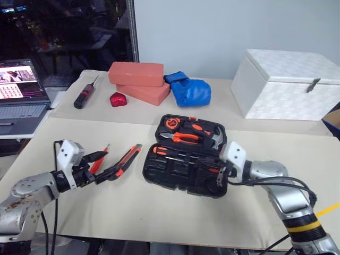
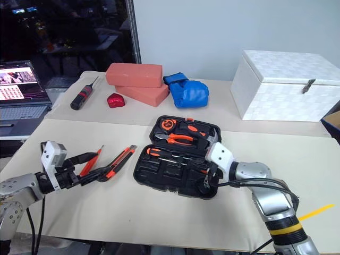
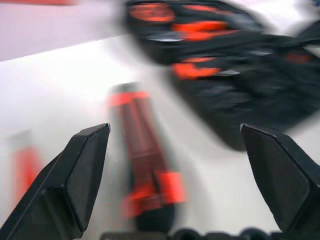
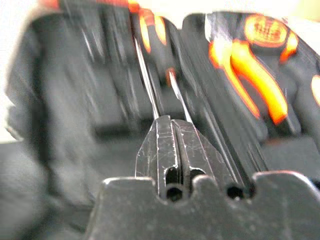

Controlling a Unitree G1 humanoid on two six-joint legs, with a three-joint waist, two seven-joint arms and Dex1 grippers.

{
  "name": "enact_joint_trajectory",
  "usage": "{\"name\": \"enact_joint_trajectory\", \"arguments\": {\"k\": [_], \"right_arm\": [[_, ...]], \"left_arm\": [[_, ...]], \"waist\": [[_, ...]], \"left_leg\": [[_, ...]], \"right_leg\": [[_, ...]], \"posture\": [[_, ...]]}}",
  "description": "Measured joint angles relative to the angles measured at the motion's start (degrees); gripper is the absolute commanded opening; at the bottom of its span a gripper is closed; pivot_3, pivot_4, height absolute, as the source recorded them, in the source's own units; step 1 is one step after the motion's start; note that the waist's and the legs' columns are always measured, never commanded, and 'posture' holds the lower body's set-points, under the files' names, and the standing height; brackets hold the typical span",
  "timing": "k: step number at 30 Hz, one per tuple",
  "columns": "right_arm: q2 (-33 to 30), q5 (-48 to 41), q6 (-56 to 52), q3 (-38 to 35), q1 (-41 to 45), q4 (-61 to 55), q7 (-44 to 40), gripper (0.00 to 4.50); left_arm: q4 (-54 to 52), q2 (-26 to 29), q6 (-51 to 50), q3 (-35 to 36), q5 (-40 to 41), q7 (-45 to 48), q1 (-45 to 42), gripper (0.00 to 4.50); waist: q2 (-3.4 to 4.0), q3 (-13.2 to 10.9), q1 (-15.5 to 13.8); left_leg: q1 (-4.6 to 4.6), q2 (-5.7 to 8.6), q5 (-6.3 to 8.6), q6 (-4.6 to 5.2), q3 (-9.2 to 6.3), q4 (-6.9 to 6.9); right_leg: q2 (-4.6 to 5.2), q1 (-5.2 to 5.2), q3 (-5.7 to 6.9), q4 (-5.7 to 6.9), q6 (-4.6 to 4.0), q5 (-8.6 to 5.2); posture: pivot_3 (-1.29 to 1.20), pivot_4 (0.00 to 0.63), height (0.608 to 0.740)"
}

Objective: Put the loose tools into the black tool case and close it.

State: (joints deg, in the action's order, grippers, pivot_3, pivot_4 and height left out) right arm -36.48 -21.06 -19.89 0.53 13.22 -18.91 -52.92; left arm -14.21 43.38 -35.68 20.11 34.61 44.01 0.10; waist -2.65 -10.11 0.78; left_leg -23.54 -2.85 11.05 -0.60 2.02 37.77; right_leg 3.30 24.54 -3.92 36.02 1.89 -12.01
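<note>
While the black tool case (image 1: 186,156) lies open near the middle of the desk (image 1: 159,212), two loose tools rest just to its left, toward the desk's left edge: one utility knife (image 1: 126,160) and one thin all-orange driver (image 1: 99,159). Both look light, stiff and slim; the knife's flat body should take a grip across its middle, while the smooth, narrow driver may roll or slip, so its handle is probably the safer hold. The left gripper (image 1: 103,166) hovers over these two with its jaws spread wide and empty. The right gripper (image 2: 206,178) sits at the case's front right corner, jaws pressed together, apparently on nothing, over the screwdrivers already seated in the lower half. Inside the case I count one pair of pliers (image 1: 183,137), one tape ring (image 1: 171,123) and one hammer (image 1: 215,137). The hard plastic lid should swing stiffly on its hinge; push it at the far edge.
</note>
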Motion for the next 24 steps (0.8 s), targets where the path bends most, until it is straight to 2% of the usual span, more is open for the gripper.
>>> {"name": "enact_joint_trajectory", "arguments": {"k": [3, 4, 5, 8, 10, 11, 16, 17, 20, 24], "right_arm": [[-4.1, -8.4, -4.1, -5.5, -3.8, -9.7, -2.4, 2.04], [-4.9, -10.4, -5.5, -6.4, -4.9, -12.0, -2.3, 2.49], [-5.7, -11.9, -6.7, -6.9, -5.8, -13.8, -2.2, 2.7], [-6.7, -13.5, -8.3, -8.2, -7.7, -16.1, -1.4, 3.87], [-6.9, -13.8, -8.4, -8.6, -7.6, -16.8, -0.4, 4.47], [-7.0, -13.9, -8.4, -8.9, -7.7, -17.0, -0.3, 4.5], [-7.5, -13.7, -7.6, -9.9, -9.1, -17.1, -0.2, 4.5], [-7.5, -13.6, -7.5, -9.9, -9.4, -17.0, -0.2, 4.5], [-6.9, -13.5, -5.9, -9.9, -9.5, -17.1, 0.3, 4.5], [-6.5, -12.7, -2.2, -11.0, -13.3, -17.2, -0.1, 4.5]], "left_arm": [[2.5, 0.1, -5.2, 0.9, -2.1, -7.0, -1.9, 4.48], [3.0, 0.3, -6.7, 0.5, -3.2, -8.3, -2.5, 4.48], [3.4, 1.1, -7.5, -0.5, -4.0, -9.0, -2.6, 4.48], [4.0, 1.3, -11.4, -3.0, -6.1, -12.0, -3.7, 4.48], [3.9, 1.7, -12.0, -4.0, -7.2, -12.6, -4.4, 3.97], [3.8, 1.7, -12.4, -4.3, -7.5, -12.8, -4.5, 3.85], [4.1, 1.7, -10.6, -3.7, -7.9, -11.5, -3.8, 1.9], [4.3, 1.7, -10.3, -3.6, -7.9, -10.9, -3.7, 1.7], [5.3, 2.9, -7.6, -3.5, -7.1, -4.9, -3.4, 0.5], [7.8, 8.3, -3.6, -2.8, -3.9, 7.1, -6.4, 0.47]], "waist": [[-0.05, 0.0, -0.1], [-0.07, 0.0, -0.1], [-0.07, 0.0, 0.0], [-0.08, 0.0, 0.3], [-0.07, 0.0, 0.2], [-0.07, 0.0, 0.2], [-0.07, 0.0, 0.2], [-0.07, 0.0, 0.1], [-0.09, 0.0, 0.1], [-0.1, 0.0, -0.3]], "left_leg": [[0.05, -0.04, 0.07, -0.09, -0.06, -0.15], [0.01, -0.04, 0.08, -0.11, -0.07, -0.15], [0.02, -0.03, 0.1, -0.14, -0.06, -0.17], [0.02, -0.01, 0.11, -0.16, 0.0, -0.16], [0.08, 0.0, 0.14, -0.21, 0.01, -0.16], [0.09, 0.0, 0.33, -0.53, 0.0, -0.17], [0.06, 0.0, 0.34, -0.54, 0.0, -0.17], [0.03, 0.0, 0.33, -0.52, 0.01, -0.18], [-0.33, 0.01, 0.29, -0.46, 0.03, -0.18], [-0.74, -0.01, 0.1, -0.15, -0.03, -0.17]], "right_leg": [[-0.04, -0.04, 0.06, -0.02, 0.04, -0.15], [-0.05, -0.03, 0.08, -0.03, 0.03, -0.17], [-0.04, -0.02, 0.08, -0.05, 0.01, -0.17], [0.01, 0.02, 0.06, -0.09, 0.0, -0.17], [0.03, 0.0, 0.05, -0.07, -0.02, -0.16], [0.03, 0.01, 0.05, -0.08, -0.03, -0.16], [0.05, 0.02, 0.05, -0.14, -0.04, -0.16], [0.05, 0.04, 0.04, -0.16, -0.04, -0.16], [0.05, 0.38, 0.05, -0.15, -0.04, -0.15], [0.02, 0.7, 0.15, -0.11, -0.05, -0.16]], "posture": [[0.0, 0.15, 0.74], [0.0, 0.15, 0.74], [0.0, 0.15, 0.74], [0.0, 0.15, 0.74], [0.0, 0.15, 0.74], [0.0, 0.15, 0.74], [0.0, 0.15, 0.74], [0.0, 0.15, 0.74], [0.0, 0.15, 0.74], [0.0, 0.15, 0.74]]}}
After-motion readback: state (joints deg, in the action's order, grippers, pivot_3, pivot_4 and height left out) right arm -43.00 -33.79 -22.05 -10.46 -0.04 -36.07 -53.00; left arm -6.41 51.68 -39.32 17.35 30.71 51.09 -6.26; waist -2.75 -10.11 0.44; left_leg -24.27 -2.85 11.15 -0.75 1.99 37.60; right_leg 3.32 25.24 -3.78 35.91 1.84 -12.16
